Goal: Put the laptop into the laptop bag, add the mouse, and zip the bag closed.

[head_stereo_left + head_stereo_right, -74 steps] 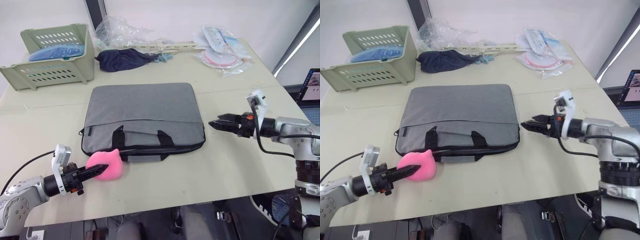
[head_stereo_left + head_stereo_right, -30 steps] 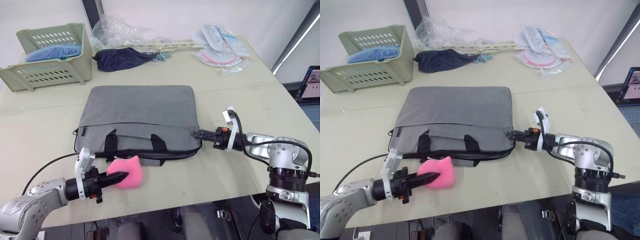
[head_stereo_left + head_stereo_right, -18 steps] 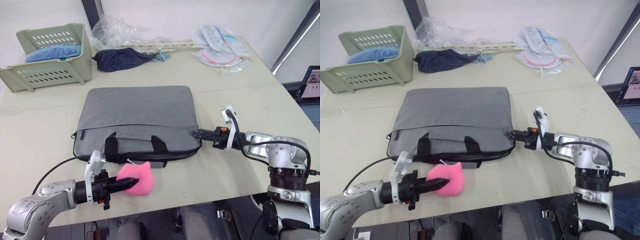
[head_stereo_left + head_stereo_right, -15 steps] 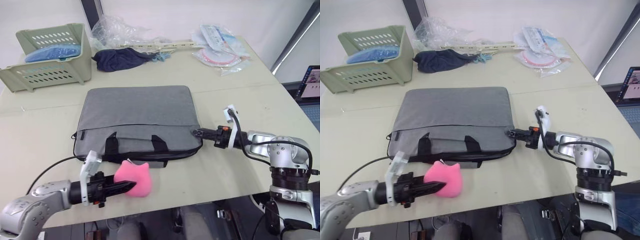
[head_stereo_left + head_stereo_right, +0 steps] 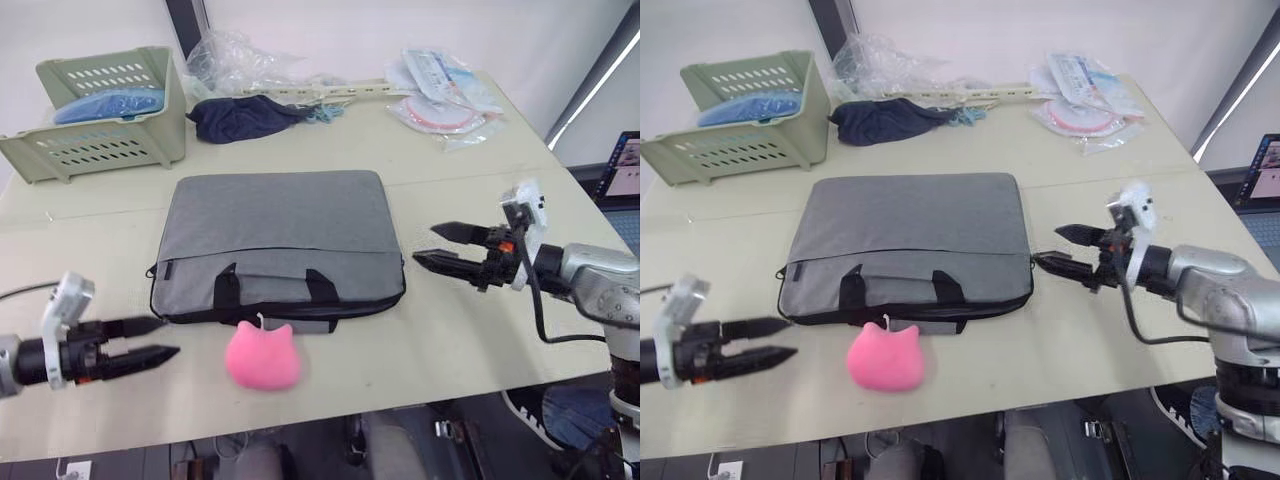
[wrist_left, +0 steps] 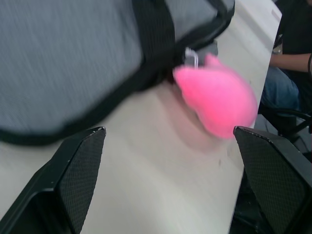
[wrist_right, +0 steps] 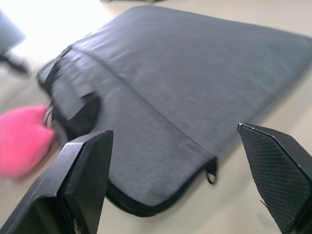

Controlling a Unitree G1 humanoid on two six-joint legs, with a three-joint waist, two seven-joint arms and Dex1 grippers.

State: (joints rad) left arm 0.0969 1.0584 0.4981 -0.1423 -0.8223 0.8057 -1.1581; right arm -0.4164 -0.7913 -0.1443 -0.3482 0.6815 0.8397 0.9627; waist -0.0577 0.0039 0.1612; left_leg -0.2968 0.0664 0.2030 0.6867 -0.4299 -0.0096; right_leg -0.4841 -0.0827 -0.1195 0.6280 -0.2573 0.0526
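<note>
The right gripper (image 5: 432,245) hangs with its jaws spread wide and empty, its tips just off the right end of the grey laptop bag (image 5: 278,240), apart from the fabric; in the right wrist view the bag's near right corner lies between the two fingers (image 7: 85,180), with a small metal zipper pull (image 7: 210,170) at that corner. The left gripper (image 5: 152,338) is at the near left of the counter (image 5: 470,330), its jaws also parted and holding nothing, the tips pointing right toward a pink fuzzy lump (image 5: 262,355) but well short of it. The lump sits on the counter just in front of the bag's near edge, below the two black handles (image 5: 322,285), with a small ring or cord at its top next to the bag's edge. The bag lies flat in the middle of the counter, its black-trimmed opening edge toward the near side; whether that edge is fully zipped I cannot tell, nor what is inside. At the far left stands a pale green slotted basket (image 5: 100,145) with something blue in it; to its right lie a dark blue cloth (image 5: 245,115) and crumpled clear plastic (image 5: 240,60). At the far right of the counter lie flat plastic packets (image 5: 445,95).
</note>
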